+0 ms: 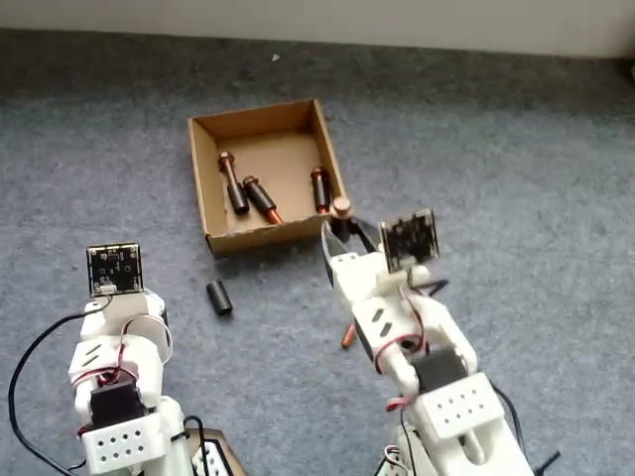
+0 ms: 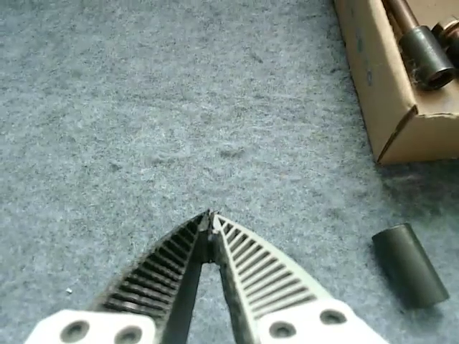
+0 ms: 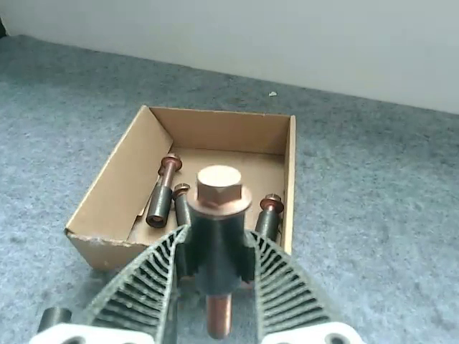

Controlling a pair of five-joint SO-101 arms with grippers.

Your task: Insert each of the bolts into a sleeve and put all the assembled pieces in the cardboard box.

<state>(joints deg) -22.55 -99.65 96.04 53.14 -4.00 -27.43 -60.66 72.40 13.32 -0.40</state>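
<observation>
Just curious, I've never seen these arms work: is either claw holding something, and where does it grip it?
The right gripper holds a bolt in its sleeve, clamped around the sleeve. The left gripper is shut on nothing.

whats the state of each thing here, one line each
cardboard box, open at the top, three assembled pieces lying inside
right gripper, shut on a sleeved bolt, head up
left gripper, shut, empty
loose sleeve, lying on the carpet, no bolt showing in it
loose bolt, lying on the carpet by the right arm, unsleeved
</observation>
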